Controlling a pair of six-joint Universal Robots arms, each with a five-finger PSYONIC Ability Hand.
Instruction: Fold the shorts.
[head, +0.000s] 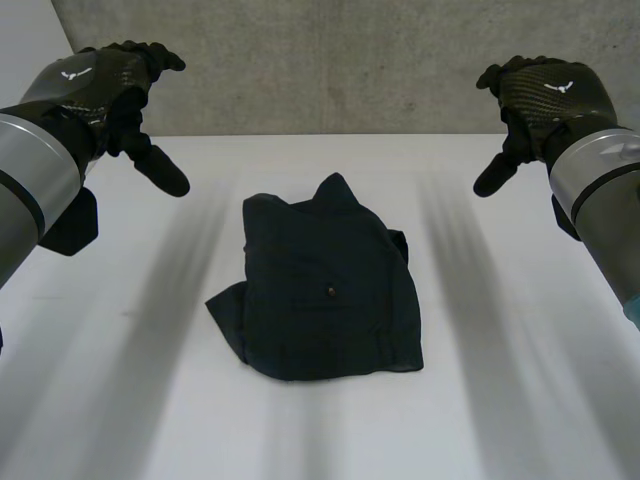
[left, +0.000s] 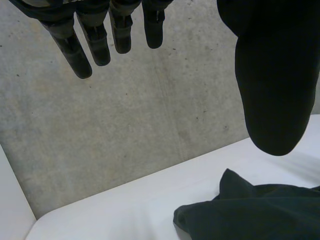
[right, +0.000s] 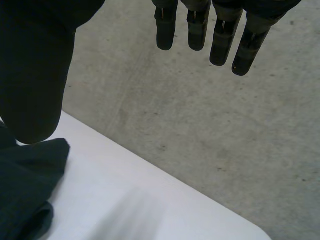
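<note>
One white table (head: 500, 400) bears dark shorts (head: 330, 300) before a concrete wall (head: 330, 60).

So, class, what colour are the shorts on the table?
Very dark navy, almost black: the shorts show best in the head view.

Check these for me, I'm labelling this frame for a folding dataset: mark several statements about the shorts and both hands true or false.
1. The shorts lie near the middle of the table. True.
2. The left hand pinches a corner of the shorts. False: it is open, raised off the cloth, holding nothing.
3. The right hand is open and clear of the shorts. True.
4. The shorts are spread flat with both legs out. False: they sit in a compact, layered bundle.
</note>
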